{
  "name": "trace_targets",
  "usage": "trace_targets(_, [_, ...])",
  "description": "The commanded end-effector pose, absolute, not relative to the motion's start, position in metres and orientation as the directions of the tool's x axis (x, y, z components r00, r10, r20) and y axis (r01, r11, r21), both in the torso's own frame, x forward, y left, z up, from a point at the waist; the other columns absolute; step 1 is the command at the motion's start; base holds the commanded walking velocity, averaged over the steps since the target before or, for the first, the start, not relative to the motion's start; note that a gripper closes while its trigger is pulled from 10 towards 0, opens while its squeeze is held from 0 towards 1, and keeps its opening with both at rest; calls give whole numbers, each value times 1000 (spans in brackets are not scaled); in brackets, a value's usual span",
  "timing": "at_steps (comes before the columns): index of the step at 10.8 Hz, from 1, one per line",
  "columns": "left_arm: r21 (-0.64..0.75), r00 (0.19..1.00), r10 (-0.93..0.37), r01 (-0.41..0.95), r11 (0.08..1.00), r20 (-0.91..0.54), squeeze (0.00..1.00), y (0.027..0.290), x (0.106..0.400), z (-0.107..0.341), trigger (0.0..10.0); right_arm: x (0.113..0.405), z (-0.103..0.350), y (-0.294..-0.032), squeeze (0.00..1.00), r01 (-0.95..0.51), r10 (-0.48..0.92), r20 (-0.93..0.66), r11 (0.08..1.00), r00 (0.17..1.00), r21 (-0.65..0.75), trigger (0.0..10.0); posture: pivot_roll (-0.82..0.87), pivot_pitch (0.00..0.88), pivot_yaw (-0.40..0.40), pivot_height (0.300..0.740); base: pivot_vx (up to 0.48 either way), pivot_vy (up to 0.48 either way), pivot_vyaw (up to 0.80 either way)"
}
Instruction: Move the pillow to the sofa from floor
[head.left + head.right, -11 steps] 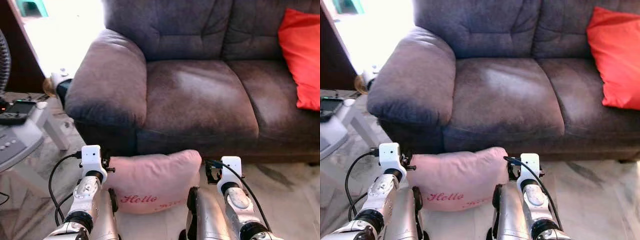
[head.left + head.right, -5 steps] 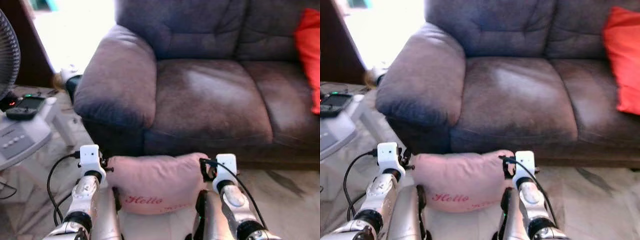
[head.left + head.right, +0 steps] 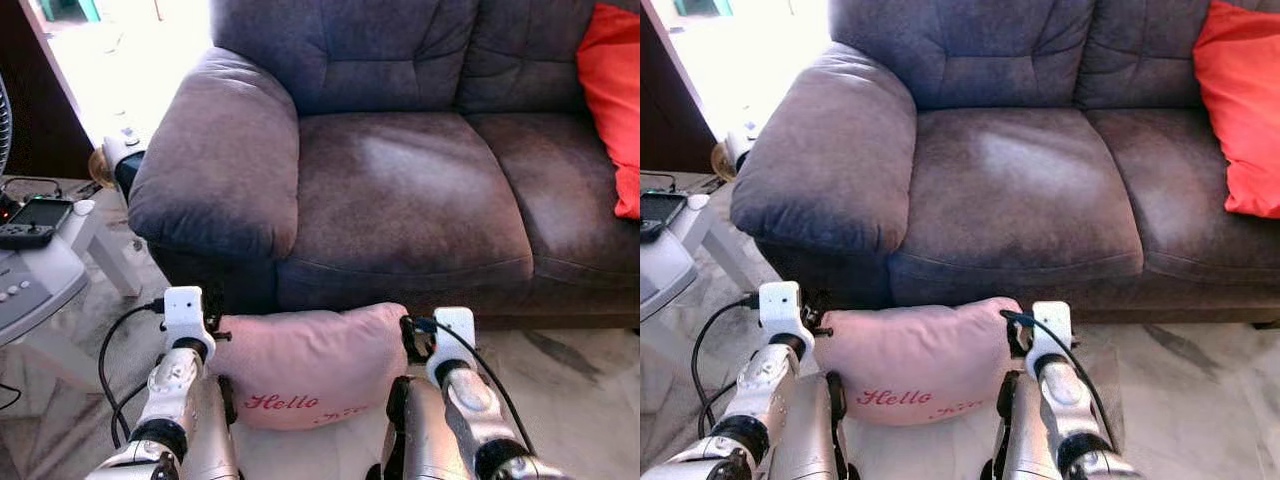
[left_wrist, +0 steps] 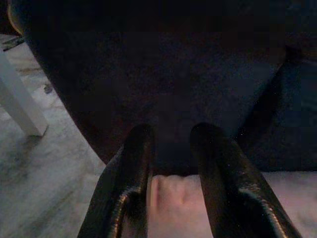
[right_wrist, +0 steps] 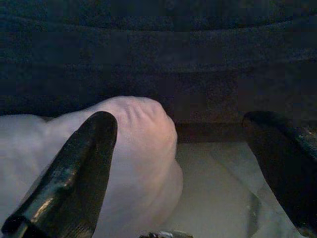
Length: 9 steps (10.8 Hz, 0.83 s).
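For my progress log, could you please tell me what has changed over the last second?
Nothing among the objects has visibly moved; the picture shifts come from the camera swaying. The pink pillow stays on the floor against the sofa, between the left end effector and the open right end effector.

The sofa [image 3: 400,190] wears a matt, suede-like cloth in dark grey-brown, its nap brushed lighter in patches across the seat. The pink pillow [image 3: 305,375] is soft woven fabric, a little creased at the corners, with red stitched or printed lettering. The red cushion [image 3: 1245,110] looks like plain matt cloth. The floor [image 3: 1200,400] is polished stone, marble-veined and faintly shiny. Both arms are smooth brushed silver metal with white plastic housings at the wrists. The left pincer [image 4: 171,163] has glossy black fingers, plastic or rubber, and the right pincer [image 5: 193,163] has the same sheen. The small white bench [image 3: 95,235] looks painted and smooth.
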<state>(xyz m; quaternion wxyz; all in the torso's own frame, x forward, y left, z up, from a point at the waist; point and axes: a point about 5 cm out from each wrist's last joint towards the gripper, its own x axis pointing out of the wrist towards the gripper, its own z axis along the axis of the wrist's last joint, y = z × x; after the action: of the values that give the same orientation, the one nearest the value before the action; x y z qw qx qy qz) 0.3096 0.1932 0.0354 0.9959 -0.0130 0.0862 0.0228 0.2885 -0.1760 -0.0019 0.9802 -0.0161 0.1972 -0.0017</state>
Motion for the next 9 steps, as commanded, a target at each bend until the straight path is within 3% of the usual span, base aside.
trace_targets(1, [-25, 985, 36, -40, 999, -166, 0, 191, 314, 40, 10000, 293, 1, -176, 0, 12, -12, -389, 1000, 921, -1, 10000, 47, 66, -59, 487, 0, 0, 0])
trace_targets(8, [-29, 995, 31, -29, 999, 94, 0, 194, 336, 106, 10000, 319, 19, -166, 0, -25, 55, -449, 997, 892, 72, 10000, 69, 221, -83, 487, 0, 0, 0])
trace_targets(9, [-33, 991, 29, -25, 999, 134, 0, 192, 337, 116, 10000, 324, 25, -165, 1000, -38, 71, -420, 995, 905, 87, 10000, 77, 240, -90, 487, 0, 0, 0])
